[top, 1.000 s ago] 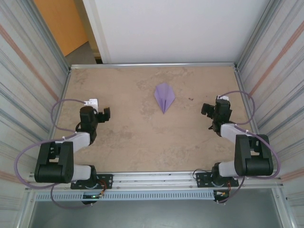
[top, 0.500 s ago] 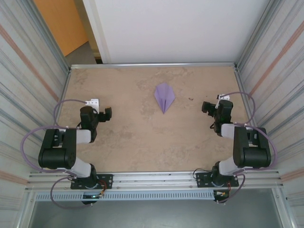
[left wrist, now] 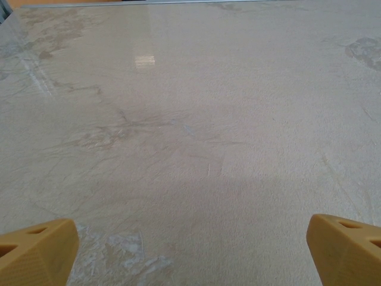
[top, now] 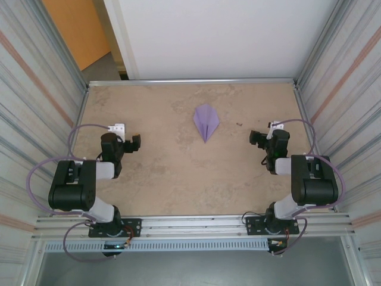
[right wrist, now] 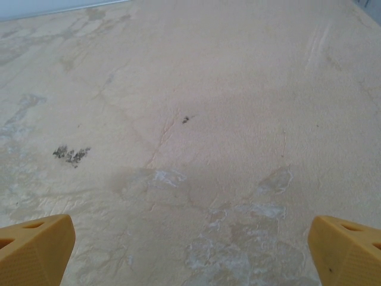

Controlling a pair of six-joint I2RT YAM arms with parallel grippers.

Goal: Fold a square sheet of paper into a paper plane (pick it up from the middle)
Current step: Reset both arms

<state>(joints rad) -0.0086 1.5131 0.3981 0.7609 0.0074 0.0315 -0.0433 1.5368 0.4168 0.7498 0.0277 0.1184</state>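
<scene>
the paper plane (top: pixel 206 121) lies folded flat on the surface (top: pixel 166 179), near the middle. my left fingers (left wrist: pixel 36 249) and my right fingers (right wrist: pixel 346 247) are wide open and hold nothing. i think they sit far from it because the folding is done.

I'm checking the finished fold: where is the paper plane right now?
In the top view, the paper plane lies on the table, around the middle toward the far edge, between the left arm and the right arm, nearer the right, touching neither.
</scene>
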